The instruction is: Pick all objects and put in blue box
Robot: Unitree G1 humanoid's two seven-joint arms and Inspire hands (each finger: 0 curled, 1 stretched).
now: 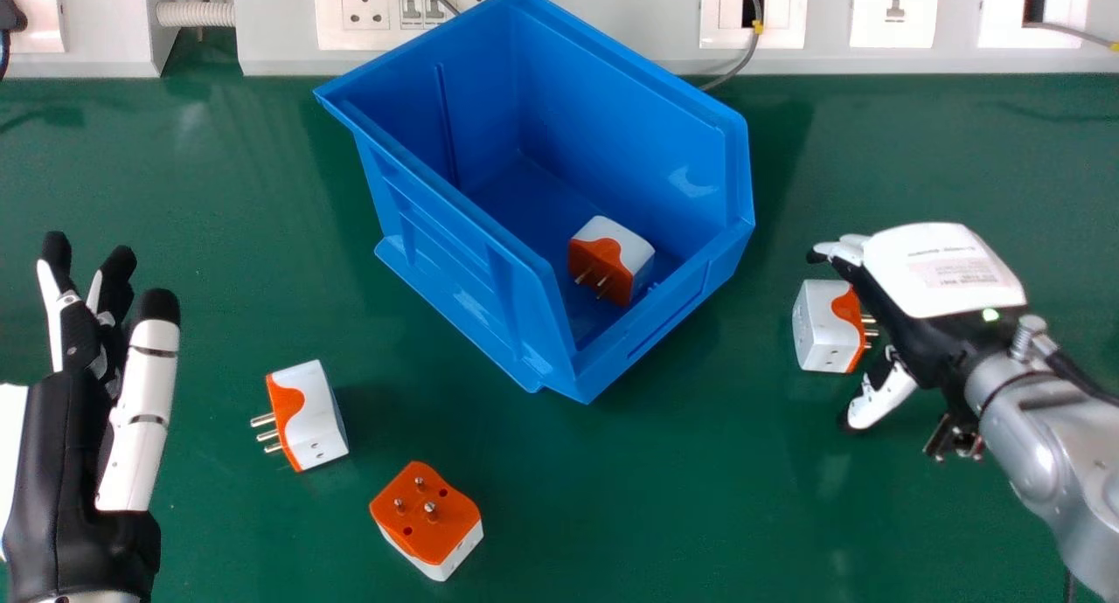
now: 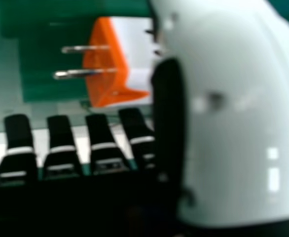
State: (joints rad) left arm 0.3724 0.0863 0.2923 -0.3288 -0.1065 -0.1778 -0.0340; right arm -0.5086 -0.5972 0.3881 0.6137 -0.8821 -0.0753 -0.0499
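The right hand (image 1: 940, 271) was low over the desk (image 1: 656, 507), palm down and open: its fingers (image 2: 60, 143) were straight, its thumb (image 1: 879, 399) stood apart, and it had hold of nothing. The nearest adapter (image 1: 819, 328) sat in the gap between them, white body and orange face, with its metal pins (image 2: 80, 73) pointing in toward the palm. Whether any finger touched it, I couldn't tell.

It looked like a hard plastic block, light enough for one hand, rigid, and not likely to be crushed by a firm squeeze. The smooth white sides might slide a little, so I'd have said to close thumb and fingers on the two flat sides, well clear of the pins, which could catch or turn it askew in the grip.

Inward from there stood the blue box (image 1: 612, 114), open at the top, with one adapter (image 1: 612, 258) already lying inside near its lower front lip. In front of the box, toward the robot's left, a side-lying adapter (image 1: 306, 415) had its pins aimed at the left hand (image 1: 144, 411), which lay idle at the view's left edge, fingers extended and holding nothing. Nearer the robot, a pins-up adapter (image 1: 426, 516) offered its plain white sides as the better hold.
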